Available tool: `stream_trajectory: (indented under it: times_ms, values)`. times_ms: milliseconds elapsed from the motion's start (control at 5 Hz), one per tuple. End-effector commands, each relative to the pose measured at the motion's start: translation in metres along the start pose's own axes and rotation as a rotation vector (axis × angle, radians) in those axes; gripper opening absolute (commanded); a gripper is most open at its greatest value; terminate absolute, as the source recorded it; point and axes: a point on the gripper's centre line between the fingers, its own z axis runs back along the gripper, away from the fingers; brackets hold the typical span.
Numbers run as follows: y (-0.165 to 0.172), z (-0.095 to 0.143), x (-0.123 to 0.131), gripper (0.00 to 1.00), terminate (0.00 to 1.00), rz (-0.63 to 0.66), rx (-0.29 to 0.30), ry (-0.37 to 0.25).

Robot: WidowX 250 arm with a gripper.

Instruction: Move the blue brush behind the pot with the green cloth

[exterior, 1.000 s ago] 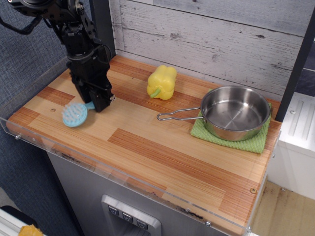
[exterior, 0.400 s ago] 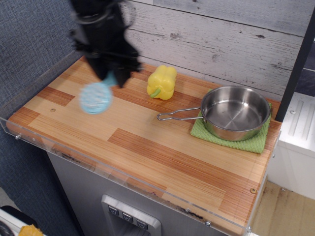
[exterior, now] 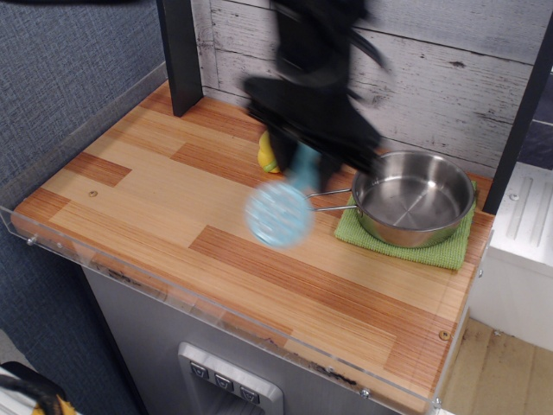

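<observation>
While aloft, blue brush (exterior: 279, 213) mid-counter (exterior: 155, 186).

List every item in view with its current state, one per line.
gripper: motion-blurred, shut on the blue brush, raised above the counter.
blue brush: held by its handle, head hanging down, off the wood.
pot: upright, empty, sitting on the green cloth.
green cloth: flat under the pot.
yellow bell pepper: mostly hidden behind the arm.
</observation>
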Motion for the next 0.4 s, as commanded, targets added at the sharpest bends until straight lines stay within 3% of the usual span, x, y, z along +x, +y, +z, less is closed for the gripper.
stream_trajectory:
  times_ms: [0, 200]
  values:
    - [-0.071, -0.030, 0.010, 0.00, 0.00, -0.039, 0.047, -0.032]
    - [-0.073, -0.056, 0.011, 0.00, 0.00, -0.026, 0.073, 0.018]
